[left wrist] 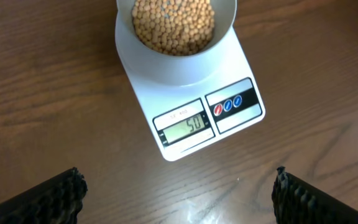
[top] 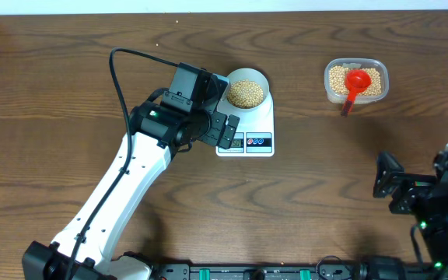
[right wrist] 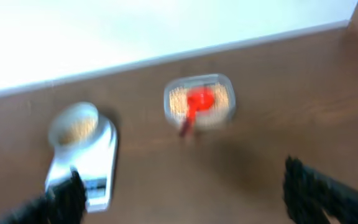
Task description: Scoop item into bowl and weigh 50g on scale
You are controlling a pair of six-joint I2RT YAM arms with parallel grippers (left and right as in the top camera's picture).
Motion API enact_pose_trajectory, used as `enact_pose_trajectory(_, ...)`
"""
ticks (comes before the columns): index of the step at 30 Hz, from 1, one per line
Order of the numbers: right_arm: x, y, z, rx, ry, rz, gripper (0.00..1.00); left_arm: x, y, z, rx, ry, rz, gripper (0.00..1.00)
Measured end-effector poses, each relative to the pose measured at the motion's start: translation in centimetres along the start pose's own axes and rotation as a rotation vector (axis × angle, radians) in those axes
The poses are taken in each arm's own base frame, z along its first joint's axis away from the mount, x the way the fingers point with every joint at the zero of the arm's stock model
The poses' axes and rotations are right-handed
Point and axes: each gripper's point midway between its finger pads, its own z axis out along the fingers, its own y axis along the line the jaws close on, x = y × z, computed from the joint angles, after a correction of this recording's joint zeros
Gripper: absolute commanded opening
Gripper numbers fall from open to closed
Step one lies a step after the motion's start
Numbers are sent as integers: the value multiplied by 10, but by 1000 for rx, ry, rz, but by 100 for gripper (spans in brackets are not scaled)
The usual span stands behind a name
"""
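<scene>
The white scale stands at the table's middle back with the pale bowl on it, filled with beige beans. In the left wrist view the beans fill the bowl, and the display of the scale reads 50. My left gripper hovers open at the scale's front left corner, nothing between its fingers. My right gripper is open and empty at the right front, far from the scale.
A clear plastic tub of beans stands at the back right with a red scoop lying in it. The blurred right wrist view shows the tub and the scoop. Table's far edge runs along the back.
</scene>
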Motion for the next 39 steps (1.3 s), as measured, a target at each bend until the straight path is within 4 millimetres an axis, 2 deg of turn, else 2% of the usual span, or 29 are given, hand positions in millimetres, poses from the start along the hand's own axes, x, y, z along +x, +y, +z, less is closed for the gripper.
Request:
enact_pose_trajectory(6, 22, -6, 25, -17, -166, -22, 99, 0, 0, 0, -2, 1, 0, 98)
enact_pose_trajectory(12, 55, -14, 50, -19, -219, -30, 99, 0, 1, 0, -4, 1, 0, 98)
enact_pose_trajectory(24, 101, -20, 80, -36, -282, -39, 99, 0, 1, 0, -7, 0, 0, 98)
enact_pose_trajectory(30, 115, -21, 89, -43, -274, -41, 99, 0, 1, 0, -7, 1, 0, 98)
enact_pose_trajectory(39, 117, -24, 91, -28, -303, -43, 99, 0, 1, 0, -7, 0, 0, 98)
